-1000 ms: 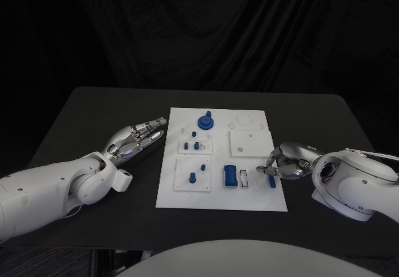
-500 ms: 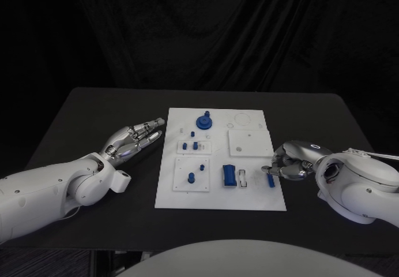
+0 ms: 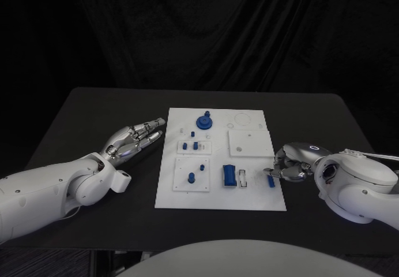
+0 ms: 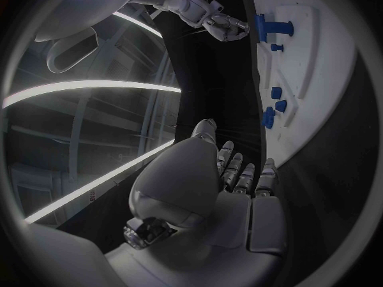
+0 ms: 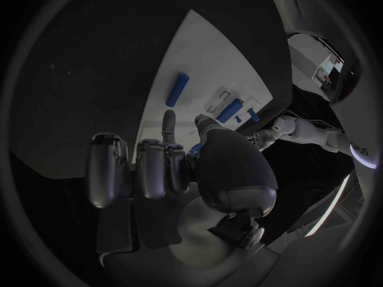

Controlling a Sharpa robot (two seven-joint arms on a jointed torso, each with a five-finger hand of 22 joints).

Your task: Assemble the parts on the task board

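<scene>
Right hand (image 3: 288, 165) hovering at the task board's (image 3: 218, 199) right edge, fingers curled, possibly pinching something small and blue; cannot tell.

Reaching beside the loose blue pin (image 3: 271, 180) lying near that edge; left hand (image 3: 135, 138) resting open, just off the board. Likely picking up; next needing a firm pinch and lift.

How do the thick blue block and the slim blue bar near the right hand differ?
The thick blue block is wider and longer; the slim blue bar is narrow and short. The block lies mid-board on the white task board, apart from both hands; the bar lies by the board's right edge, next to the right hand. Both are blue and lie lengthwise.
</scene>
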